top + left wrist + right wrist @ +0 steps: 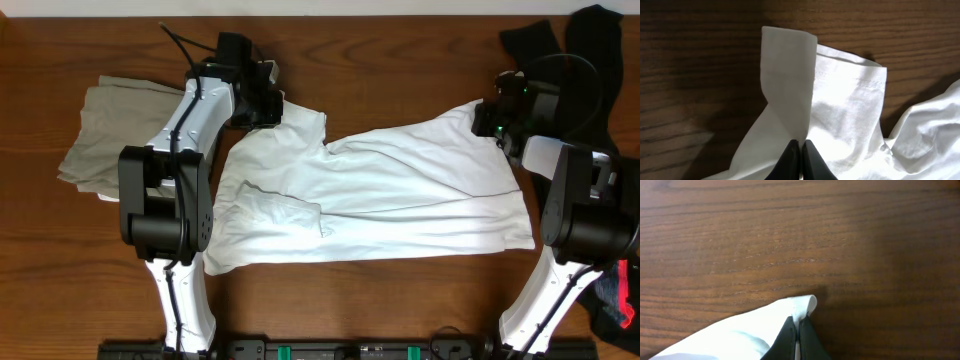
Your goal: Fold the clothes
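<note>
Holding the big white T-shirt (400, 190), spread out in the middle of the brown table (400, 45), by two spots, with the left gripper (800, 148) pinched tight on the sleeve at 10 o'clock of the shirt and the right gripper (796, 323) pinched tight on a corner of the cloth at 2 o'clock. Lying flat but wrinkly, with a small folded flap at 8 o'clock. Off at 9 o'clock on the table, a grey-green garment (110, 135) partly hidden by the left arm (190, 120), and up at 2 o'clock a black garment (570, 45) behind the right arm (580, 190).
</note>
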You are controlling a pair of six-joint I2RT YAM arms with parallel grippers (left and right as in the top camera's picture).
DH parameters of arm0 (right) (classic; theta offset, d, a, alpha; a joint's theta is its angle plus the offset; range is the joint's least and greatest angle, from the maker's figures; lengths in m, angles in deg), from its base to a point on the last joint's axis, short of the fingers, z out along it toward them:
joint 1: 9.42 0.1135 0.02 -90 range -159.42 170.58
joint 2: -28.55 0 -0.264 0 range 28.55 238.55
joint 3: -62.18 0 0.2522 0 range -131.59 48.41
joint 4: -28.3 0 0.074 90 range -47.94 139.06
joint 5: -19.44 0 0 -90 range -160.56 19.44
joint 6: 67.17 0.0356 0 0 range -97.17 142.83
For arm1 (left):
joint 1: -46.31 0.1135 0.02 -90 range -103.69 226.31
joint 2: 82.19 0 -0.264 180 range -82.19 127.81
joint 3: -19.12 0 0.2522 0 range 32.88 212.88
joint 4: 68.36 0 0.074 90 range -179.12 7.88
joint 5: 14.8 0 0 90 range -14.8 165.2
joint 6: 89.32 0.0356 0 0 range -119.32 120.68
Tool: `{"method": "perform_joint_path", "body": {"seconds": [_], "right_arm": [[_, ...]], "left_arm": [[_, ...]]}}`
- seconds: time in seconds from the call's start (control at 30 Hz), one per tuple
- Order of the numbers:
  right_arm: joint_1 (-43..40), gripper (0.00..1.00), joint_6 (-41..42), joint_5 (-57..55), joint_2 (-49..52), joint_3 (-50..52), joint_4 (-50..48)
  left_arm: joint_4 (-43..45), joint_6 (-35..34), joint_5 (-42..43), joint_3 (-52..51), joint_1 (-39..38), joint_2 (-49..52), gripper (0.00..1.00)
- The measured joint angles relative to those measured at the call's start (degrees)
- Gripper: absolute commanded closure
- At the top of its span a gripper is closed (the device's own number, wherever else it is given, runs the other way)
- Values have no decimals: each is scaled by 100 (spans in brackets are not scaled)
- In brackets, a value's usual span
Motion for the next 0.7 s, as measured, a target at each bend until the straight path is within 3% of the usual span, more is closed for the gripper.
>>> {"method": "perform_joint_path", "body": {"seconds": [0.33,0.7], "right_arm": [[-68,99,240,-588,-446,-76,1093],[-245,99,264,-1176,-2155,-70,2629]], "left_arm": [[-151,-2,-2,0,44,-177,94],[-1191,-2,-4,28,94,-994,94]]}}
